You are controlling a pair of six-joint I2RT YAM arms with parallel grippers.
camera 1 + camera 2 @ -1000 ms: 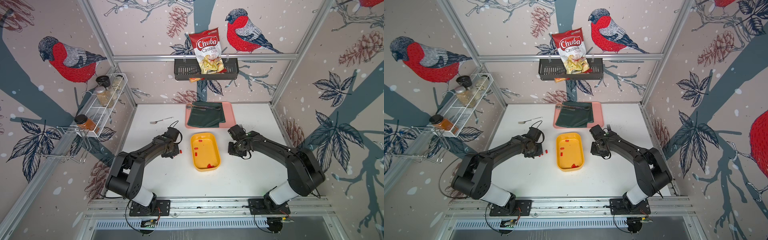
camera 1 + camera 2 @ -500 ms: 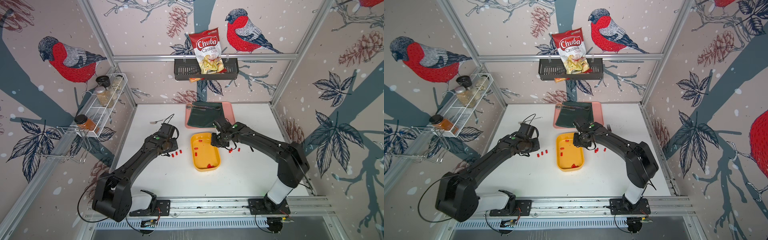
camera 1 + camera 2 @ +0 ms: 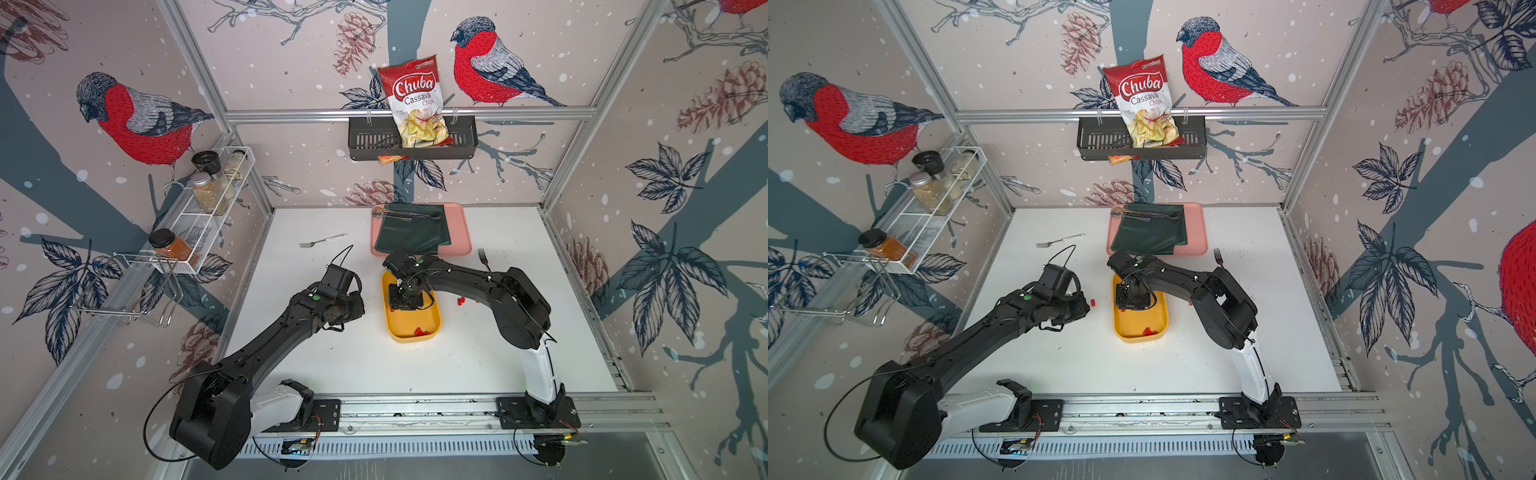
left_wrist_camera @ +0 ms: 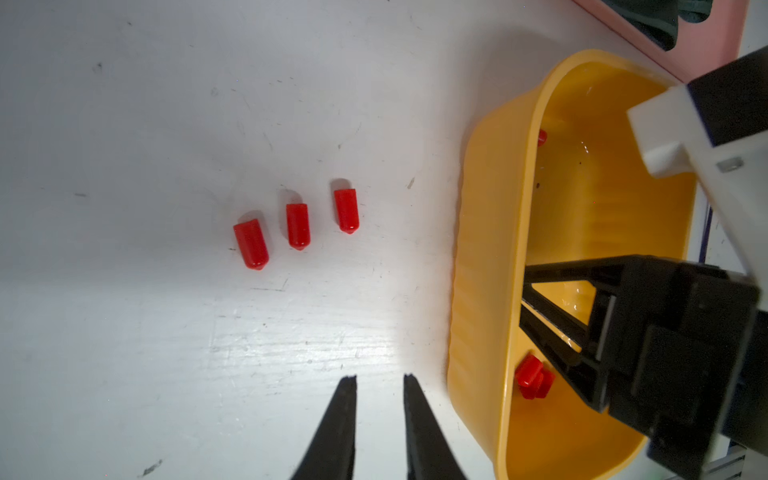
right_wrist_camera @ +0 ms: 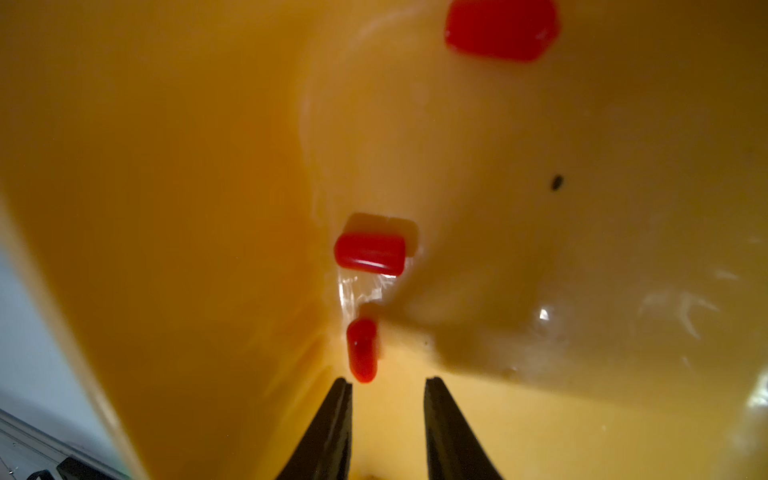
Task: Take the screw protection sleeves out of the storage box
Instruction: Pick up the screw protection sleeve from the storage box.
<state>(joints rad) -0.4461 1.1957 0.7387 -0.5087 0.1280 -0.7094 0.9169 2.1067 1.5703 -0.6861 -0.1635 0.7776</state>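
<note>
Yellow box (image 3: 411, 340) now walls in my right pincer (image 5: 388, 382), spread and empty, a sleeve (image 5: 363, 349) just ahead. My left pincer (image 4: 380, 376), narrowly spread, hangs over open table (image 4: 166, 124).

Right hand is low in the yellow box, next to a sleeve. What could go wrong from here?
1. The nearest sleeve lies off-centre, ahead of one finger of the open right hand, by the storage box wall; closing now may flick it away.
2. The open left hand hangs near three sleeves on the table; a sweep could scatter them.
</note>
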